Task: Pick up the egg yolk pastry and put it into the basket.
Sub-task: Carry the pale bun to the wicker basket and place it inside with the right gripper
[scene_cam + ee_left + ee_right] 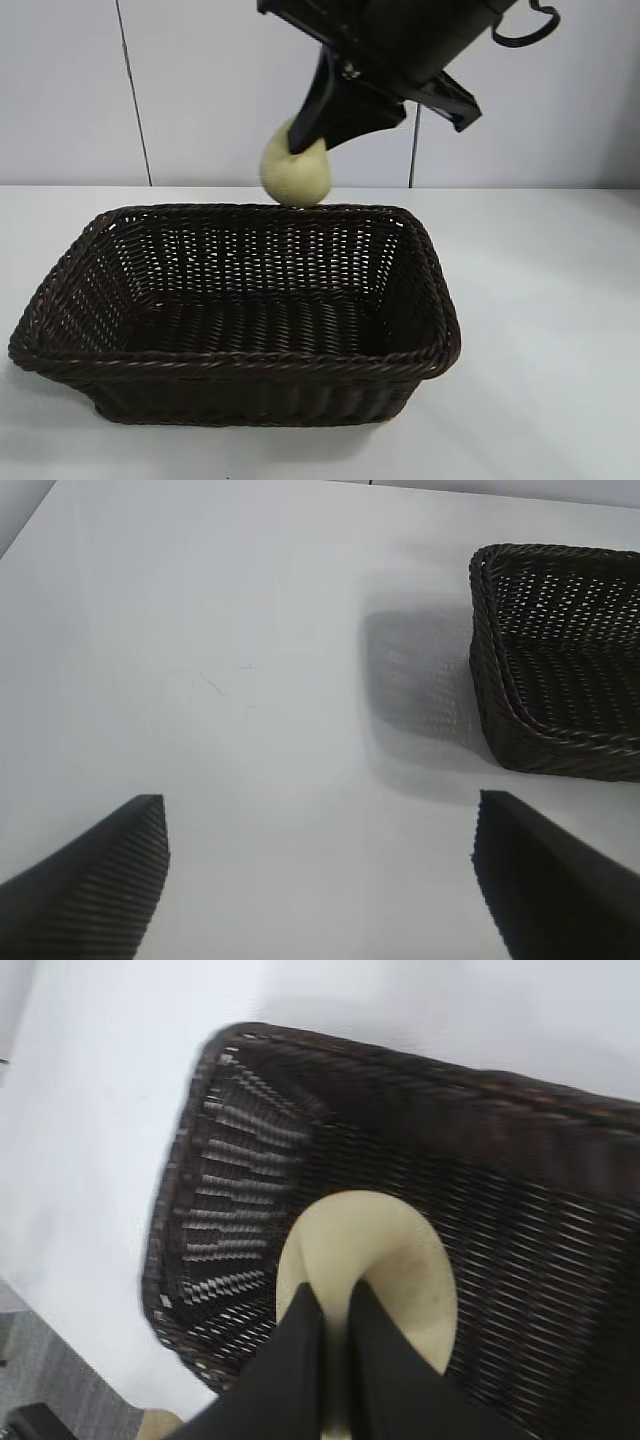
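The pale cream-yellow egg yolk pastry [296,172] hangs in the air just above the far rim of the dark brown wicker basket [120,365]. My right gripper [310,140] reaches down from above and is shut on the pastry, pinching its top edge. In the right wrist view the pastry [400,1260] bulges past the two black fingers [395,1380] of my right gripper [335,1295], with the basket [520,1160] open below it. My left gripper [320,815] hovers open over bare table beside the basket [500,715], nothing between its fingers.
The white table [560,330] spreads around the basket on all sides. A pale wall with a dark vertical seam [135,95] stands behind. Nothing lies inside the basket.
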